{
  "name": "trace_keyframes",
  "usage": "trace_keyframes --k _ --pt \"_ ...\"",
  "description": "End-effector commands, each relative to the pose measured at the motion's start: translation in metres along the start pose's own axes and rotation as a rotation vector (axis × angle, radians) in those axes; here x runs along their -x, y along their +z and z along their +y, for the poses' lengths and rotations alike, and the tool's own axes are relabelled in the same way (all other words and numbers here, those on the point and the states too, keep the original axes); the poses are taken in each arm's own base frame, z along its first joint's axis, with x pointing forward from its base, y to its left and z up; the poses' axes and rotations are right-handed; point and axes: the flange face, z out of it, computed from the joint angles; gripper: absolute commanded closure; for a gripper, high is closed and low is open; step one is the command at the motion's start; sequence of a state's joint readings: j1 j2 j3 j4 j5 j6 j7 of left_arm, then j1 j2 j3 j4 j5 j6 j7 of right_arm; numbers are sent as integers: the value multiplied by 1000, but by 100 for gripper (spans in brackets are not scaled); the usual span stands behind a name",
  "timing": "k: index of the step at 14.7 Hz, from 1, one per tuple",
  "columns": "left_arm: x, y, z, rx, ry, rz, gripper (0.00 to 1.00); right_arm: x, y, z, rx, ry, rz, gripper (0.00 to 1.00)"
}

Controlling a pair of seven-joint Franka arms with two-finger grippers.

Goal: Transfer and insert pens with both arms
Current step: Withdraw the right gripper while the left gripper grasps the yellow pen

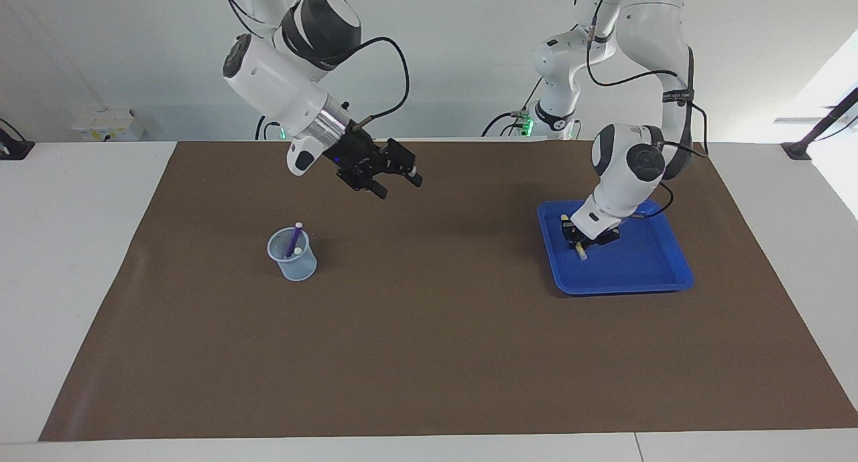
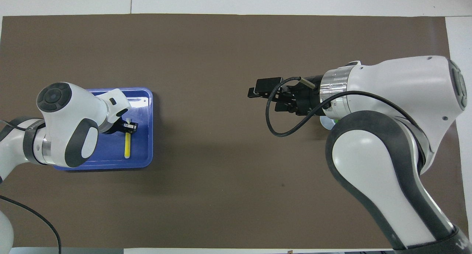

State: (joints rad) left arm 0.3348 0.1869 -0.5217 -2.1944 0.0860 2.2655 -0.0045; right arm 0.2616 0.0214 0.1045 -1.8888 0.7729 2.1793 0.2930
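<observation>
A brown mat [image 1: 429, 355] covers the white table [image 1: 60, 261] almost to its edges. The tray [image 1: 643, 274] is bright blue, the pen [image 2: 127, 147] in it yellow. The clear beaker [image 1: 293, 259] (faintly bluish) holds a purple pen [image 1: 292, 242] with a white cap.

Even, bright indoor light fills both views. A blown-out window patch [image 1: 834, 93] glares at the facing view's edge. The brown mat [image 1: 429, 355] carries only soft, faint shadows. A pale sheen lies on the blue tray [image 2: 142, 101]. Focus is sharp throughout.
</observation>
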Motion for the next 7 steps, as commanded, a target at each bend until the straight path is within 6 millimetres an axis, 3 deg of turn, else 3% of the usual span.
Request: trace_keyframes --k 1,7 --pt "1 6 -4 -8 7 4 97 2 -1 5 -73 71 10 0" --pt "-6 0 -12 -2 -6 -3 100 0 -2 5 -92 82 12 0"
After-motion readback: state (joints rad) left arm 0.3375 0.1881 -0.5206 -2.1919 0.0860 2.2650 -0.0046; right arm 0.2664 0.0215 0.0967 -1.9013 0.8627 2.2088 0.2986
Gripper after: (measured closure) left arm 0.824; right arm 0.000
